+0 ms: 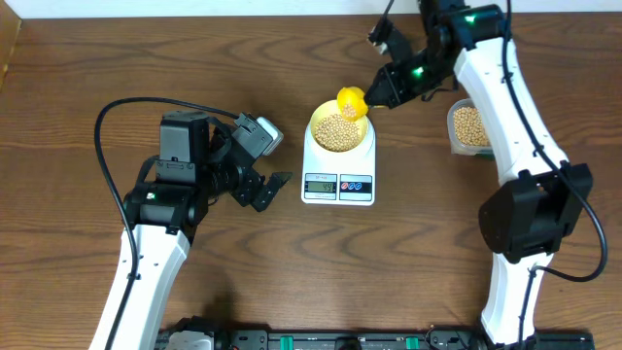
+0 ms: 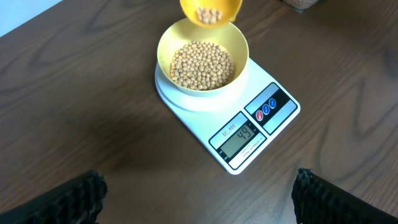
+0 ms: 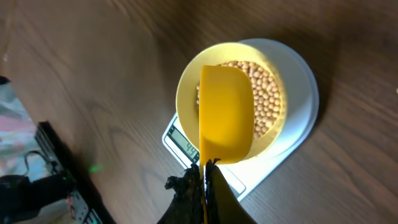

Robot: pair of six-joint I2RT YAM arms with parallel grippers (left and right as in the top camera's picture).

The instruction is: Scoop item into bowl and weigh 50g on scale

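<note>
Setting: a dark brown wooden table point(image 1: 58, 78), seen from above and from a camera on each wrist.

Scale: a flat white kitchen scale point(image 1: 338, 197) sits near the middle of the table. Its grey display point(image 2: 239, 142) and small round buttons point(image 2: 266, 109) lie along the edge nearest the robot. Digits show on the display, and they read 49.

Bowl: a small round pale-yellow bowl point(image 2: 163, 50) stands upright on the scale's round platform, roughly centred on it.

Beans: small round tan beans point(image 2: 202, 65) cover the bottom of the bowl in a shallow heap. A few more lie inside the scoop. Another batch fills a clear tub point(image 1: 468, 126) that stands on the table to the right of the scale, well apart from it.

Scoop: a bright yellow scoop point(image 3: 225, 115) hangs in the air over the bowl, at the rim farthest from the display. From above it partly overlaps the bowl. It looks clear of the beans below.

Right gripper: the right gripper point(image 3: 204, 193) reaches in from the far right. Its two dark fingers are pressed tight together on the scoop's thin handle.

Left gripper: the left gripper point(image 1: 269, 191) hovers over bare table just left of the scale. Its jaws are spread wide and hold nothing. Its wrist camera looks out between them at the bowl and scale.
</note>
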